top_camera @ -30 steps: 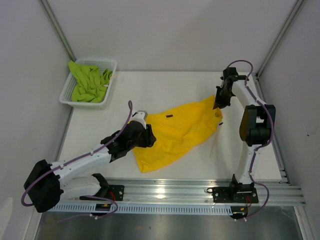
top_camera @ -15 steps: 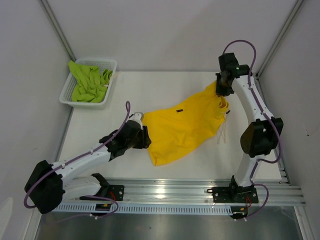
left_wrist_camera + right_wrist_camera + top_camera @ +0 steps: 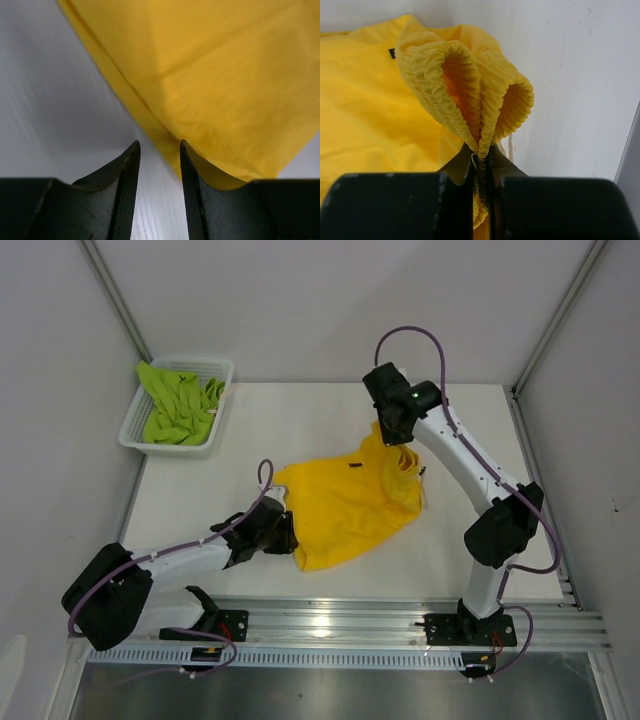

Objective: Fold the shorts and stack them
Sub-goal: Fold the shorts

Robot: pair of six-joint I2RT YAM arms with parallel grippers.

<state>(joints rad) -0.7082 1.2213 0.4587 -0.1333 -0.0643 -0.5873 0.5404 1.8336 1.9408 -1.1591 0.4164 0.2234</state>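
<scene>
The yellow shorts (image 3: 345, 505) are clamped at one o'clock by the right gripper (image 3: 481, 149); the left gripper (image 3: 159, 145) is held apart at eight o'clock.

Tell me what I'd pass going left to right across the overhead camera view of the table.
White basket holding the lime green shorts → left pincer → yellow shorts → right pincer, clamped on their waistband.
</scene>
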